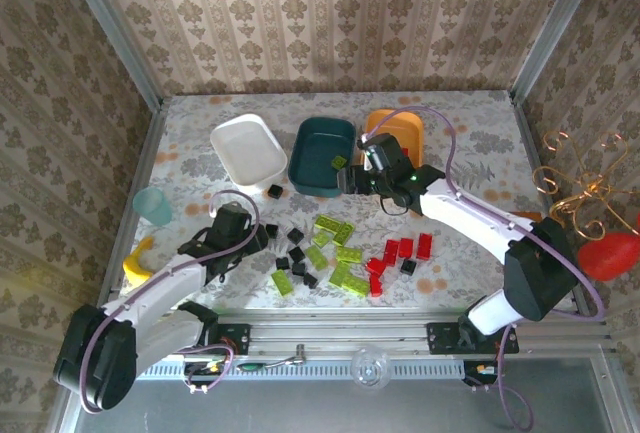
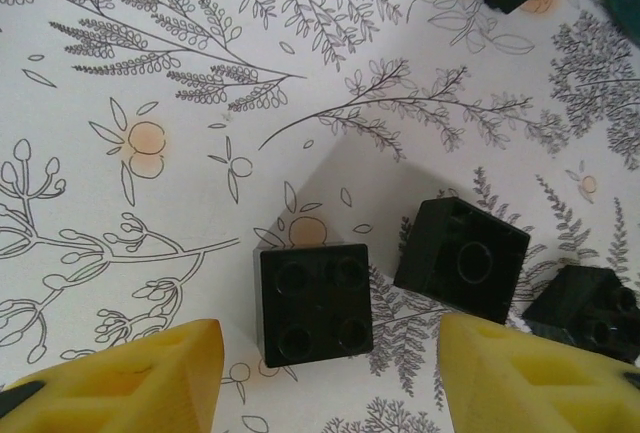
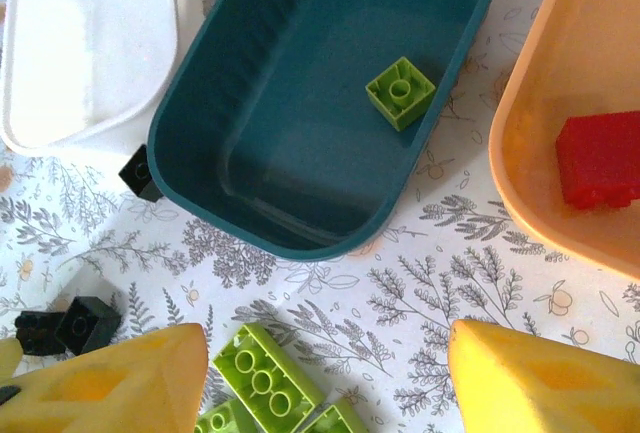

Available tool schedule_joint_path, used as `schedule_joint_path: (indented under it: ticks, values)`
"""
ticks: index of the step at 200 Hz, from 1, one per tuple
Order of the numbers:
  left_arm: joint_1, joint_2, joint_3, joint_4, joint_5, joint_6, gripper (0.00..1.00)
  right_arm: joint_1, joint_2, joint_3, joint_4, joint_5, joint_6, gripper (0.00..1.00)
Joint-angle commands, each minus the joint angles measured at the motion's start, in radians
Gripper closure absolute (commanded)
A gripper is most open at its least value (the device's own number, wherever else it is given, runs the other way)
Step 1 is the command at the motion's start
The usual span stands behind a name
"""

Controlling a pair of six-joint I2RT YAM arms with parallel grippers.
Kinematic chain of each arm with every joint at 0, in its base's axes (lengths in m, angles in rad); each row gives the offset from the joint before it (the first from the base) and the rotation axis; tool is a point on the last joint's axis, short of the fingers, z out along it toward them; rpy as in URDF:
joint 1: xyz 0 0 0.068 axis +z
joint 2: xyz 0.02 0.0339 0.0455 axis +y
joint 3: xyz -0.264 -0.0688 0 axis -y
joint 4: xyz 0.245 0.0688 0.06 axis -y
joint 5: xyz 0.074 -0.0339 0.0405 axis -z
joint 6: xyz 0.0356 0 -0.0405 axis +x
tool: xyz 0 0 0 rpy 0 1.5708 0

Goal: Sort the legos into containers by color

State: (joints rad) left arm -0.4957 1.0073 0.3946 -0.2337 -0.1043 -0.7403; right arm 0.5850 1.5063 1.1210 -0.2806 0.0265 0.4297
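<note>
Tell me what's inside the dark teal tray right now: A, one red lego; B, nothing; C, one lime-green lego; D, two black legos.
C: a single lime-green lego lies on the floor of the dark teal tray; the red lego sits in the orange tray.

Bare table (image 2: 150,53) opens on one side of the black square brick (image 2: 313,303); another black brick (image 2: 462,258) crowds the other.

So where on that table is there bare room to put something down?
Free: the strip behind the white tray, dark teal tray and orange tray; the back right corner beside it; the patch between white tray and cup. Crowded: the near middle, strewn with legos.
</note>
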Motion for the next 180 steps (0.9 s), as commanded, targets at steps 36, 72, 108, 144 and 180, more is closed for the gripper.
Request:
schedule_joint_path:
  ticks: [36, 72, 108, 144, 180]
  values:
    - [0.034, 0.101, -0.028, 0.109, 0.015, 0.041, 0.44, -0.004, -0.033, -0.018, 0.031, 0.022, 0.019, 0.35]
    - [0.065, 0.184, -0.014, 0.184, 0.04, 0.056, 0.46, -0.004, -0.055, -0.031, 0.029, 0.024, 0.017, 0.36]
    - [0.07, 0.244, -0.006, 0.219, 0.049, 0.062, 0.53, -0.004, -0.067, -0.041, 0.022, 0.035, 0.011, 0.36]
    - [0.068, 0.221, -0.001, 0.215, 0.067, 0.06, 0.65, -0.004, -0.073, -0.055, 0.026, 0.036, 0.013, 0.36]
    - [0.057, 0.065, 0.08, 0.082, 0.07, 0.063, 0.67, -0.004, -0.101, -0.087, 0.037, 0.031, 0.025, 0.37]
